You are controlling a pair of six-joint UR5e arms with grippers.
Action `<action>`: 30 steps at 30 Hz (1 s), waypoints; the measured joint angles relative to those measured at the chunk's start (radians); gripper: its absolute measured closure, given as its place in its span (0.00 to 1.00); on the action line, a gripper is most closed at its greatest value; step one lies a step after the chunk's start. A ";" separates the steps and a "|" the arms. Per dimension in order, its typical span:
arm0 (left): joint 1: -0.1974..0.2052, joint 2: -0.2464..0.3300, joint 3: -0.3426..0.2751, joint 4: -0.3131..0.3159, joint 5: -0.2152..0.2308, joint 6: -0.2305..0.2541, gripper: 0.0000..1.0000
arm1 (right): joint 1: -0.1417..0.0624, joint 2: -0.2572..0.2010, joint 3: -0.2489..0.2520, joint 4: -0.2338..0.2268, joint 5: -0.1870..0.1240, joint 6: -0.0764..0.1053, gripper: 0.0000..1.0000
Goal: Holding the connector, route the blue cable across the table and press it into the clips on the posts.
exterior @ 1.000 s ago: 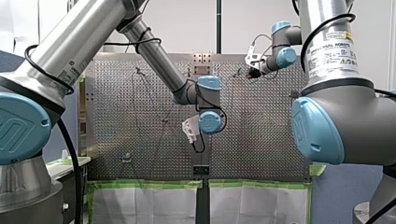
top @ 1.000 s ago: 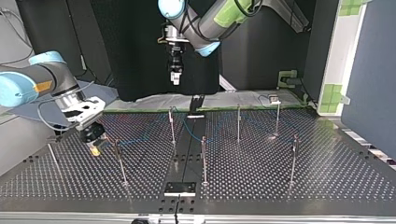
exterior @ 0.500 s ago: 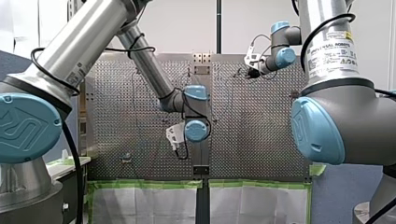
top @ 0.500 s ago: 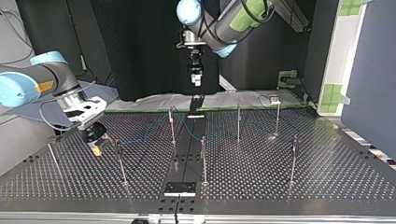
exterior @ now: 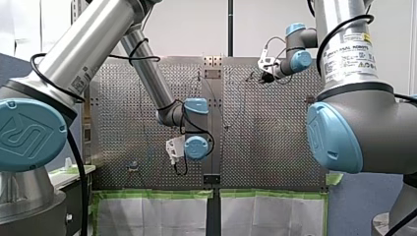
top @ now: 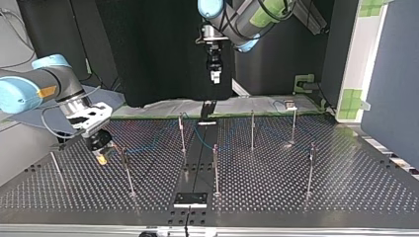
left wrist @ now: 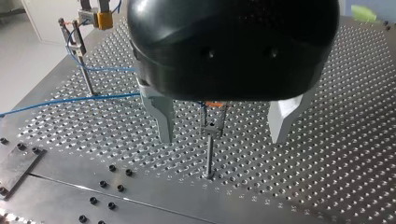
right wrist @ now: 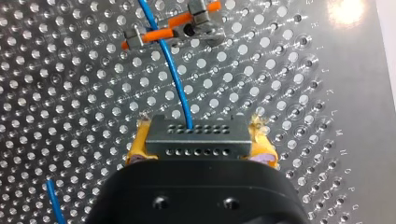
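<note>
Dark perforated metal bench [top: 296,187] with a black curtain behind it in the top view. Thin metal posts stand in rows across the plate.

My right hand [top: 101,157] sits low at the left of the top view, just beside a slim metal post [top: 127,170]. In the right wrist view its yellow pads [right wrist: 136,144] clamp the two short ends of the grey rectangular multi-pin connector [right wrist: 198,139]. That grip makes sense: the pin face is left free, so the thin blue cable [right wrist: 170,70] exits straight ahead of the hand with no kink. The cable then crosses an orange-and-metal clip [right wrist: 173,28] just ahead, between its two metal blocks. Can't tell whether it's seated or just lying across. The low hand height looks deliberate, keeping the cable at clip level and lightly taut. Past that post, the cable trails toward the middle of the top view, faint against the plate.

My left hand [left wrist: 222,135] is high in the upper middle of the top view, well above the post tops. Its fingers are spread wide with nothing between them. In its wrist view another post [left wrist: 209,154] lines up between the fingers, below them. My read is that it's staged as the presser: open so it can straddle a post and push the cable into the clip while the right hand holds the line. Can't tell whether that post's clip carries cable.
</note>
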 joint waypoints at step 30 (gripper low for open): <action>-0.007 0.000 -0.214 -0.015 0.013 0.025 0.00 | 0.016 0.003 0.000 0.005 0.020 -0.002 1.00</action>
